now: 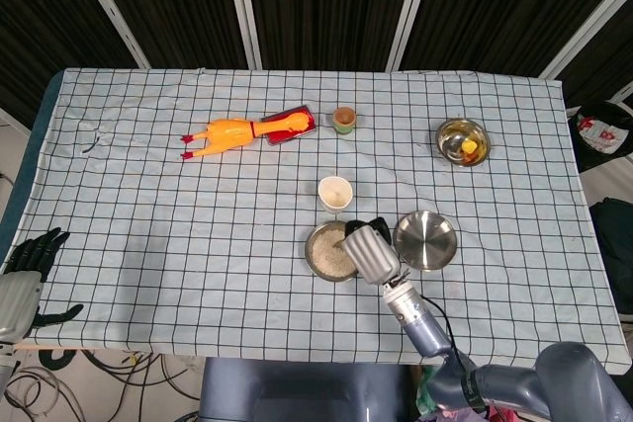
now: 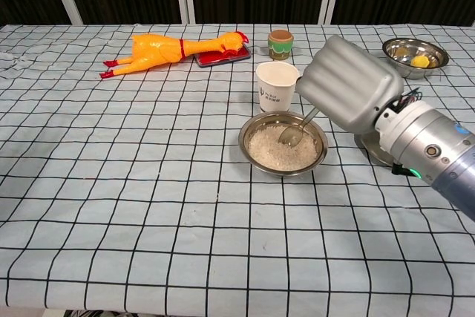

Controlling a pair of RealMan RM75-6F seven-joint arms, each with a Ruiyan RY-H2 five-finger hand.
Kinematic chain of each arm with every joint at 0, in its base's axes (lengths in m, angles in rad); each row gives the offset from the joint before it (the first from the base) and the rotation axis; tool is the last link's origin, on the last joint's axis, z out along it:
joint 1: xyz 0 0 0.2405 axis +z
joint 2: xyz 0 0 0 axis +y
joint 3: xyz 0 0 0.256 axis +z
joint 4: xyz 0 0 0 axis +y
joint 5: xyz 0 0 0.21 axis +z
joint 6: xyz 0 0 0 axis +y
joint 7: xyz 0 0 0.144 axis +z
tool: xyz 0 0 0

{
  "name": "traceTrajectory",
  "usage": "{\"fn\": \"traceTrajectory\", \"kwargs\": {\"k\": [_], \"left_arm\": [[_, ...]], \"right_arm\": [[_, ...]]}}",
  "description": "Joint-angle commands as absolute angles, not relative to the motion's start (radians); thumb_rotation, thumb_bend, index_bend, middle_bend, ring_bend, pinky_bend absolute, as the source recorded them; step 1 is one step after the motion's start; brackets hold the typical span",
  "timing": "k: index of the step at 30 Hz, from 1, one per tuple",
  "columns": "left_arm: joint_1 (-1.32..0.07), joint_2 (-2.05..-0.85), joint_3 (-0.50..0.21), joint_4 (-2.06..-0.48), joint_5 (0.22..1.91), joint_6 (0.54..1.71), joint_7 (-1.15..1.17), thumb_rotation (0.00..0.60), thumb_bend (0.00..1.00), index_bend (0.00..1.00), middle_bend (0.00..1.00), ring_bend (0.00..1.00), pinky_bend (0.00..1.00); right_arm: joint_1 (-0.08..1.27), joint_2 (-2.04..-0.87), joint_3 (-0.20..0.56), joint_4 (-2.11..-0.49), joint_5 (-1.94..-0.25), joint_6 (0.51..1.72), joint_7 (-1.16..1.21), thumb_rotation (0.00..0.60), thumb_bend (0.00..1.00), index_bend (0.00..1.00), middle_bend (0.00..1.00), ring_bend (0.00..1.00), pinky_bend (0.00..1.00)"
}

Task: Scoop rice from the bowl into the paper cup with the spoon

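Right hand (image 2: pixel 349 88) grips spoon (image 2: pixel 295 131), spoon head down in the rice, right side of bowl (image 2: pixel 283 143). Cup (image 2: pixel 276 85) upright just beyond the bowl, apart from it. Left hand (image 1: pixel 28 254) off the counter (image 1: pixel 178 234) at the near-left edge, holding nothing, fingers spread. Rubber chicken (image 2: pixel 165 49) far left; small pot (image 2: pixel 280 44) beyond the cup.

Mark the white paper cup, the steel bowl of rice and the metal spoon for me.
white paper cup (image 2: pixel 276 85), chest view, on its front wall.
steel bowl of rice (image 2: pixel 256 121), chest view, on its left rim.
metal spoon (image 2: pixel 290 136), chest view, on the scoop end resting in the rice.
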State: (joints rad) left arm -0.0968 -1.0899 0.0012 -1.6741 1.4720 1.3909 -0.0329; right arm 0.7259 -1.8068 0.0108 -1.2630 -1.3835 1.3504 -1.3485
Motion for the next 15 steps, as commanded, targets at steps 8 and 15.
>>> {"fn": "traceTrajectory", "kwargs": {"k": [8,15], "left_arm": [[-0.097,-1.09,0.001,-1.674,1.47,1.389,-0.033,0.6,0.03,0.0,0.0,0.0,0.0],[-0.098,-1.09,0.001,-1.674,1.469,1.388,-0.033,0.6,0.03,0.0,0.0,0.0,0.0]], "right_arm": [[0.694,-1.806,0.037,-1.34,-1.292,1.293,-1.366,0.6,0.51,0.64,1.0,1.0,1.0],[0.659,-1.81,0.078,-1.412,-1.183,1.287,-1.389,0.6,0.51,0.64,1.0,1.0,1.0]]}}
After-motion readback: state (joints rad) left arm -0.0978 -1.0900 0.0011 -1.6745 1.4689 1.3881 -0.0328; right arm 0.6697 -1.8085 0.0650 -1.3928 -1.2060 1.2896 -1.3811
